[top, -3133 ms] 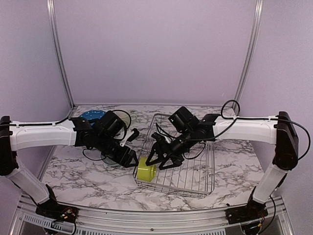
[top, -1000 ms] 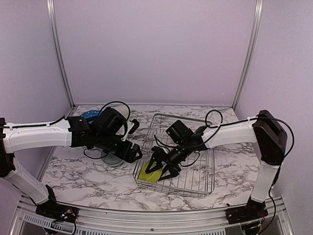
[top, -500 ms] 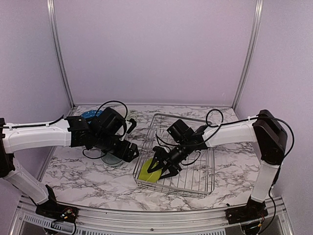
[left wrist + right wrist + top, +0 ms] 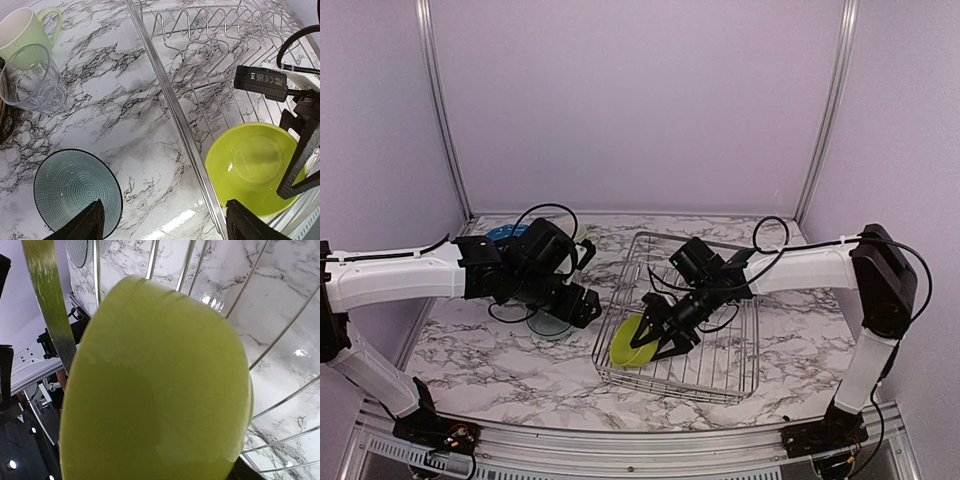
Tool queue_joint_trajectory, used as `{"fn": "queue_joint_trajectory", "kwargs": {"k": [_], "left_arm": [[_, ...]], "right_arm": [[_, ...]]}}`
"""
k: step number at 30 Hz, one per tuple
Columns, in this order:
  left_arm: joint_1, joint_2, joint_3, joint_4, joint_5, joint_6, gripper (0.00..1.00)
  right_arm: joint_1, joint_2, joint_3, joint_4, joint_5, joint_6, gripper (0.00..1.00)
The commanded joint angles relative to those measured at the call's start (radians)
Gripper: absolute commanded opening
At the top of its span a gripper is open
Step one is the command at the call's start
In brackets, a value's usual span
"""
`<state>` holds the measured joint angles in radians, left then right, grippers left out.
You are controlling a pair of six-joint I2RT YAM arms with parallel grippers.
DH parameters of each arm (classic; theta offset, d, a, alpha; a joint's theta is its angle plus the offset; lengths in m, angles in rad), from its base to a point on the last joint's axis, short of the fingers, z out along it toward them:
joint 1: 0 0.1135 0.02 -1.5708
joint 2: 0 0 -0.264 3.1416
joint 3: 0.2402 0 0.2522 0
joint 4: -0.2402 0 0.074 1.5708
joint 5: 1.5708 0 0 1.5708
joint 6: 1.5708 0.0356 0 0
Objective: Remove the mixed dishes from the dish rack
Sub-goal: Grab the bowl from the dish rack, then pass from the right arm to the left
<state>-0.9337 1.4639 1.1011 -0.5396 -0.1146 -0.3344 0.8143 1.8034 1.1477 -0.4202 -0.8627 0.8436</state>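
Note:
The lime-green bowl [image 4: 632,342] stands tilted on its edge at the front left of the dish rack [image 4: 720,352]. My right gripper [image 4: 657,333] is shut on its rim. In the right wrist view the bowl [image 4: 160,390] fills the frame and hides the fingers, with the rack's wires [image 4: 186,265] behind it. In the left wrist view the bowl [image 4: 250,167] lies just inside the rack's rim [image 4: 165,90]. My left gripper [image 4: 582,305] hangs open over the table left of the rack, with nothing between its fingers [image 4: 90,225].
On the table left of the rack stand a pale green mug [image 4: 25,35], a clear glass [image 4: 35,80] and a ribbed grey-green bowl [image 4: 75,192]. A blue plate [image 4: 505,233] lies at the back left. The rack's upright tines [image 4: 210,30] stand in rows.
My right gripper has closed on the lime-green bowl and tilted it over from standing upright on its edge in the rack. The left gripper has drawn back a little to the left.

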Motion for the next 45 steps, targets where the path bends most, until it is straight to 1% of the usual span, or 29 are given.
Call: {"fn": "queue_joint_trajectory", "kwargs": {"k": [1, 8, 12, 17, 18, 22, 24, 29, 33, 37, 43, 45], "left_arm": [[0.010, 0.002, -0.003, -0.011, -0.017, 0.001, 0.86], [0.020, -0.012, -0.006, 0.013, -0.008, 0.016, 0.87], [0.025, -0.051, -0.022, 0.080, 0.015, 0.030, 0.87], [0.031, -0.114, -0.048, 0.199, 0.126, 0.054, 0.87], [0.032, -0.121, -0.050, 0.224, 0.168, 0.059, 0.86], [0.031, -0.134, -0.058, 0.285, 0.277, 0.083, 0.85], [0.031, -0.128, -0.055, 0.290, 0.300, 0.090, 0.84], [0.031, -0.102, -0.027, 0.276, 0.287, 0.103, 0.83], [0.033, -0.071, -0.011, 0.246, 0.236, 0.111, 0.82], [0.038, -0.058, -0.029, 0.239, 0.180, 0.099, 0.79], [0.045, -0.065, -0.049, 0.248, 0.158, 0.081, 0.73], [0.045, -0.063, -0.049, 0.248, 0.161, 0.080, 0.68]], "right_arm": [[-0.021, -0.057, 0.020, -0.031, 0.031, -0.020, 0.51], [-0.046, -0.112, 0.003, -0.073, 0.058, -0.037, 0.49], [-0.052, -0.140, 0.020, -0.080, 0.082, -0.069, 0.49], [-0.052, -0.155, 0.080, -0.092, 0.117, -0.131, 0.48], [-0.052, -0.156, 0.090, -0.095, 0.121, -0.143, 0.48], [-0.050, -0.160, 0.122, -0.080, 0.119, -0.172, 0.45], [-0.047, -0.168, 0.138, -0.059, 0.113, -0.185, 0.44], [-0.021, -0.167, 0.193, -0.052, 0.095, -0.238, 0.42], [-0.004, -0.169, 0.213, -0.044, 0.089, -0.257, 0.41], [0.020, -0.169, 0.225, -0.031, 0.080, -0.270, 0.40], [0.035, -0.174, 0.229, -0.017, 0.077, -0.279, 0.39], [0.037, -0.175, 0.233, -0.014, 0.076, -0.282, 0.39]]}}
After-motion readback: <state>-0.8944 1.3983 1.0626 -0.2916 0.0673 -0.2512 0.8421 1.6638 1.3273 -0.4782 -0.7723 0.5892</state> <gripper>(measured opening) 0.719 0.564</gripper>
